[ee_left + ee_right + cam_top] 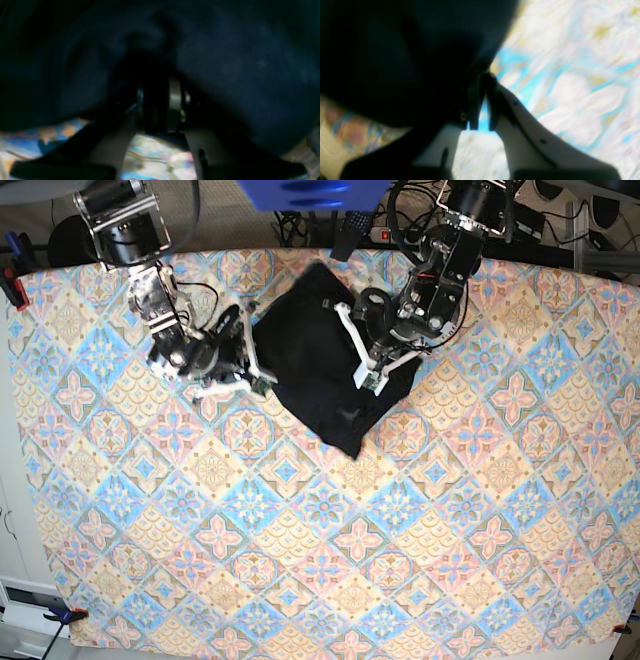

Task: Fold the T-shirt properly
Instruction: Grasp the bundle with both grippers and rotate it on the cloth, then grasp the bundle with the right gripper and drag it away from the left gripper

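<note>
**Fold partly made, both hands on the cloth**

The T-shirt (315,365) lies bunched near the far edge of the patterned table (300,560). The left hand (368,380) and right hand (258,380) each pinch its fabric at opposite edges. Squaring and flattening apparently remain.

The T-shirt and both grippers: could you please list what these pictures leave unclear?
- Left wrist view: the left gripper tips are buried in dark, blurred T-shirt fabric.
- Right wrist view: motion blur smears the right gripper tips at the cloth edge.
- Base view: the T-shirt fold layers and label are unreadable.
</note>
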`<state>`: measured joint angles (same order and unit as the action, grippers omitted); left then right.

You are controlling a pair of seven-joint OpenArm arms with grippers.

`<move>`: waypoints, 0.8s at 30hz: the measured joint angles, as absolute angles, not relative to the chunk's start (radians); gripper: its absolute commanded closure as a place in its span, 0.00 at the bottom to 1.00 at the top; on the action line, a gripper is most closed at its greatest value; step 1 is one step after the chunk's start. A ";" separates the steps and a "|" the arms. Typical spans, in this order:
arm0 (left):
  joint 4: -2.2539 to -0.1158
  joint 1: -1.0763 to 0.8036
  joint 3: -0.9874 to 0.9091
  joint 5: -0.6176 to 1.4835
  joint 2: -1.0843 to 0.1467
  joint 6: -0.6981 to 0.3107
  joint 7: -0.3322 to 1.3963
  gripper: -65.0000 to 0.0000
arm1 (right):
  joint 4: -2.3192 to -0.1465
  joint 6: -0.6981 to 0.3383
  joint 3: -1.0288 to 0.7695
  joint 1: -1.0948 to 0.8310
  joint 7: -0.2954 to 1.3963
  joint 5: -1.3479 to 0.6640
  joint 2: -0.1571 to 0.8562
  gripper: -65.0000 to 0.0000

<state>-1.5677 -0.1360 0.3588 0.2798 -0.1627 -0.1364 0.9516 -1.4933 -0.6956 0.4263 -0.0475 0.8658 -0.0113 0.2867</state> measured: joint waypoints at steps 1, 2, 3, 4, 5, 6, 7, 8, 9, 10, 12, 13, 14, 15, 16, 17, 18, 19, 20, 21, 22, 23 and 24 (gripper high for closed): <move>-1.559 -0.118 0.358 0.279 -0.155 -0.136 0.951 0.83 | -1.518 -0.696 0.427 -0.067 0.878 -0.007 0.299 0.93; -1.541 -0.096 0.358 0.279 -0.144 -0.136 0.948 0.83 | -1.539 -0.696 0.427 -0.082 0.879 -0.006 0.313 0.93; -1.521 -0.076 0.357 0.279 -0.137 -0.136 0.945 0.83 | -1.560 -0.697 0.427 -0.097 0.879 -0.007 0.323 0.93; -1.497 -0.054 0.356 0.279 -0.128 -0.135 0.945 0.83 | -1.584 -0.696 0.427 -0.112 0.879 -0.006 0.336 0.93; -1.482 -0.040 0.356 0.278 -0.119 -0.135 0.944 0.83 | -1.604 -0.696 0.426 -0.122 0.879 -0.006 0.346 0.93; -1.472 -0.029 0.356 0.279 -0.112 -0.135 0.941 0.83 | -1.624 -0.696 0.424 -0.134 0.879 -0.006 0.355 0.93; -1.465 -0.022 0.356 0.279 -0.103 -0.134 0.943 0.83 | -1.646 -0.696 0.408 -0.149 0.878 -0.007 0.359 0.93; -1.463 -0.017 0.355 0.277 -0.097 -0.135 0.942 0.83 | -1.666 -0.702 0.382 -0.165 0.875 -0.007 0.360 0.93; -1.463 -0.014 0.354 0.276 -0.093 -0.135 0.942 0.83 | -1.691 -0.702 0.348 -0.187 0.875 -0.007 0.358 0.93; -1.463 -0.011 0.353 0.277 -0.088 -0.136 0.933 0.83 | -1.715 -0.702 0.310 -0.206 0.878 -0.006 0.358 0.93; -1.463 -0.009 0.350 0.277 -0.086 -0.135 0.884 0.83 | -1.763 -0.701 0.249 -0.236 0.884 -0.004 0.361 0.93; -1.463 -0.007 0.349 0.278 -0.086 -0.134 0.873 0.83 | -1.789 -0.699 0.224 -0.247 0.888 -0.001 0.366 0.93; -1.463 -0.008 0.349 0.279 -0.086 -0.134 0.854 0.83 | -1.813 -0.699 0.207 -0.254 0.894 -0.003 0.367 0.93; -1.463 -0.013 0.341 0.282 -0.086 -0.116 0.844 0.83 | -1.839 -0.697 0.194 -0.262 0.910 -0.002 0.366 0.93; -1.464 -0.018 0.326 0.286 -0.085 -0.083 0.842 0.83 | -1.865 -0.695 0.187 -0.270 0.920 -0.003 0.366 0.93; -1.467 -0.028 0.306 0.291 -0.085 -0.047 0.836 0.83 | -1.889 -0.696 0.187 -0.281 0.926 -0.005 0.365 0.93; -1.479 -0.043 0.279 0.290 -0.085 -0.017 0.838 0.83 | -1.911 -0.696 0.188 -0.292 0.931 -0.006 0.364 0.93; -1.504 -0.060 0.250 0.286 -0.086 0.013 0.843 0.83 | -1.927 -0.701 0.188 -0.305 0.931 -0.007 0.363 0.93; -1.535 -0.077 0.215 0.284 -0.086 0.018 0.842 0.83 | -1.936 -0.699 0.189 -0.323 0.930 -0.011 0.362 0.93; -1.571 -0.099 0.178 0.288 -0.087 0.031 0.841 0.83 | -1.941 -0.699 0.192 -0.339 0.928 -0.010 0.363 0.93; -1.609 -0.118 0.138 0.288 -0.086 0.047 0.838 0.83 | -1.944 -0.701 0.196 -0.346 0.939 -0.006 0.363 0.93; -1.642 -0.137 0.096 0.291 -0.087 0.065 0.834 0.83 | -1.944 -0.702 0.212 -0.349 0.952 -0.002 0.356 0.93; -1.672 -0.157 0.057 0.292 -0.086 0.077 0.830 0.83 | -1.944 -0.703 0.236 -0.340 0.955 -0.001 0.346 0.93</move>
